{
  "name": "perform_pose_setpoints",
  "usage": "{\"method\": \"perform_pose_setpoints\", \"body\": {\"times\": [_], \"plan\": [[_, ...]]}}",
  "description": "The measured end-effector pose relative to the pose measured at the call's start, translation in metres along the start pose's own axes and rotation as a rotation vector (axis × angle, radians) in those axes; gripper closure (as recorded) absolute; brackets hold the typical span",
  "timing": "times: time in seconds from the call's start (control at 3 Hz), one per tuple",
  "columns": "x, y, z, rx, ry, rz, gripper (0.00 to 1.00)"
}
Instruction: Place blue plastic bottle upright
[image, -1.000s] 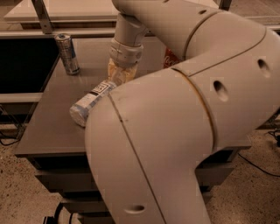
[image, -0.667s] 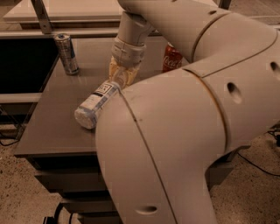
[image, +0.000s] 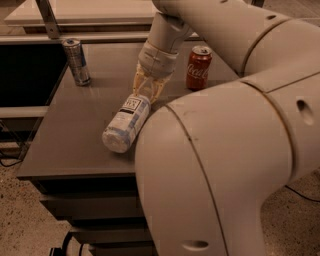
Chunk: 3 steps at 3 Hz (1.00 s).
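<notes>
On the table (image: 70, 135), we see the bottle (image: 125, 124) lying toward seven o'clock from our gripper (image: 148, 92), held in its grasp.

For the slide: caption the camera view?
Gripper at the far end of the blue plastic bottle, which lies on the table.

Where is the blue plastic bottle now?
The blue plastic bottle lies on its side on the table in the camera view, its far end at the gripper, in front of the red can.
</notes>
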<state>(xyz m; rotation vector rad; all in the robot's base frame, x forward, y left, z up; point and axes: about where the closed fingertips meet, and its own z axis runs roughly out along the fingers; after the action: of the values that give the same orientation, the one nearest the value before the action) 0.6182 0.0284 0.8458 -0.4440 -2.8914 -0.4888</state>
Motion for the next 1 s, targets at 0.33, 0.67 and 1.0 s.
{"method": "perform_pose_setpoints", "body": {"times": [0.33,0.67,1.0], "plan": [[0.0037,-0.0094,-0.0031,0.000,0.020,-0.055,0.76],[0.0067,-0.0157,-0.0041,-0.002,0.032,-0.090,0.76],[0.0096,-0.0194,-0.0033,-0.001,0.042,-0.115,0.71]]}}
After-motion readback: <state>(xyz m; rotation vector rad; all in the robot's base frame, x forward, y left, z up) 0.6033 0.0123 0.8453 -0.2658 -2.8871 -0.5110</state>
